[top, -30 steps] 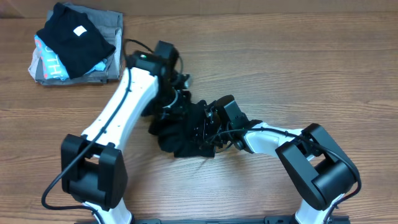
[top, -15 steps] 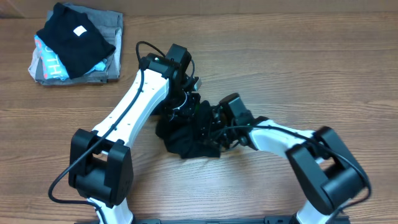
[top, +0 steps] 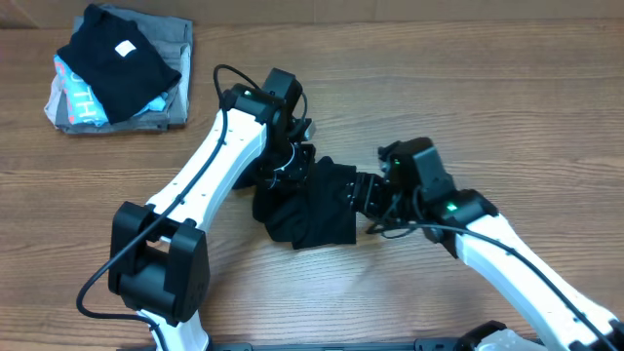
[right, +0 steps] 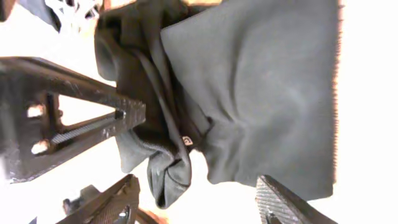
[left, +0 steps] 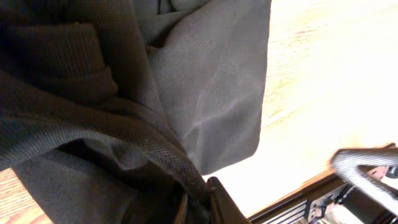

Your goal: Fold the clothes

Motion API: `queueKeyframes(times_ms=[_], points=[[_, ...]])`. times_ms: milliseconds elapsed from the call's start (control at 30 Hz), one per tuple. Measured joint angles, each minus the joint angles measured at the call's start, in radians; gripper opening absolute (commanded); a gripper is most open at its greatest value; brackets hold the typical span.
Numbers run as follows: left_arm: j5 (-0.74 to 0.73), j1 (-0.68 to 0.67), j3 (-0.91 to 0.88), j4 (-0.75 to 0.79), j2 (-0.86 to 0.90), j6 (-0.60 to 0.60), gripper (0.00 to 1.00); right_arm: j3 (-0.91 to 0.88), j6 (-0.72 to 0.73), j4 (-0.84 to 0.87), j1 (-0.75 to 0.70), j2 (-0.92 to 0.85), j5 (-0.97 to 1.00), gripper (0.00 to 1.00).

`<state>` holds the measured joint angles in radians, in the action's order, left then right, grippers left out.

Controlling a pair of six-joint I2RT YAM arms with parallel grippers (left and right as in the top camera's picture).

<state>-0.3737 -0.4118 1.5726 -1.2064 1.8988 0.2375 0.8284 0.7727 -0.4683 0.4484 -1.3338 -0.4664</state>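
- Overhead: the black shirt (top: pixel 317 210) lies bunched in the middle of the bench (top: pixel 487 97), not spread flat. The left fingers (top: pixel 295 164) sit at its upper left edge. The right fingers (top: pixel 366 195) stand spread just beside its right edge, holding nothing.
- Left wrist: the left fingers (left: pixel 210 200) appear to pinch a ridge of the shirt (left: pixel 211 74), which drapes away from them.
- Right wrist: the right fingers (right: pixel 280 202) gape, with the shirt (right: pixel 261 81) ahead and untouched. The step in hand looks like folding up the shirt. Next, the right fingers likely need to close on a free edge so both arms can fold the cloth up.
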Motion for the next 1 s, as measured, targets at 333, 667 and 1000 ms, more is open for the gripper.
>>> queueKeyframes(times_ms=[333, 667, 1000], points=[[0.14, -0.107, 0.0, 0.029, 0.003, 0.063, 0.16, 0.0, -0.007, -0.094, -0.051, 0.011, 0.066, 0.62], [0.183, -0.126, 0.0, 0.047, 0.071, 0.106, 0.17, 0.0, -0.024, -0.23, -0.134, 0.142, 0.075, 0.66], [0.234, -0.191, 0.0, 0.098, 0.187, 0.122, 0.18, 0.0, -0.054, -0.344, -0.208, 0.311, 0.078, 0.68]])
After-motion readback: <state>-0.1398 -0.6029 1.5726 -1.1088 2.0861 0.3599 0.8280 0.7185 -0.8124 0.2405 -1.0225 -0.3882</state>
